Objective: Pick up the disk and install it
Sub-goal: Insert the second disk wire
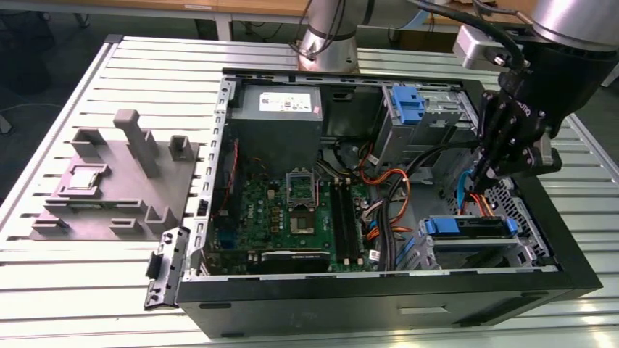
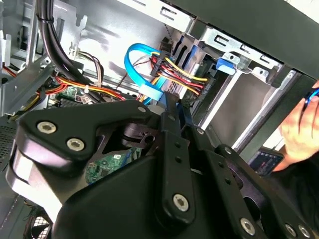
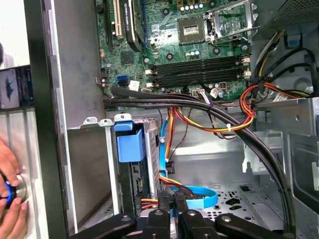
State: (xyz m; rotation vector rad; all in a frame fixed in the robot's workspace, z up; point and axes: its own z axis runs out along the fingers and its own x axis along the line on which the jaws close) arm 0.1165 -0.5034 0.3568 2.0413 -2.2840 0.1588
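Inside the drive cage (image 1: 483, 250), at the corner of the open computer case (image 1: 387, 308) nearest the camera on the exterior view's right, one disk (image 1: 471, 227) is seated with its blue rail end facing up. In the first wrist view a single blue tab (image 3: 130, 145) is seen at the top of that cage, with a drive standing edge-on below it.

One gripper (image 1: 486, 174) is held at about the height of the case's rim beside the cage, well clear of the motherboard (image 1: 290, 210). In the first wrist view the gripper (image 3: 173, 211) is seen with its fingers (image 3: 160, 219) drawn together to a narrow slit, and nothing can be made out clamped between them. One flat blue cable (image 3: 202, 199) is looped just beside the fingertips; whether it is touched cannot be told. In the second wrist view the gripper (image 2: 172, 107) is seen pointing at one bundle of red, yellow and black wires (image 2: 182, 79).

One grey power-supply box (image 1: 280, 109) is mounted at the case's far edge, and one tall blue latch piece (image 1: 407, 103) stands beside it. One grey fixture plate (image 1: 111, 188) is laid on the slatted tabletop (image 1: 58, 261) towards the exterior view's left. Two hands (image 3: 9, 199) of a person are seen outside the case wall.
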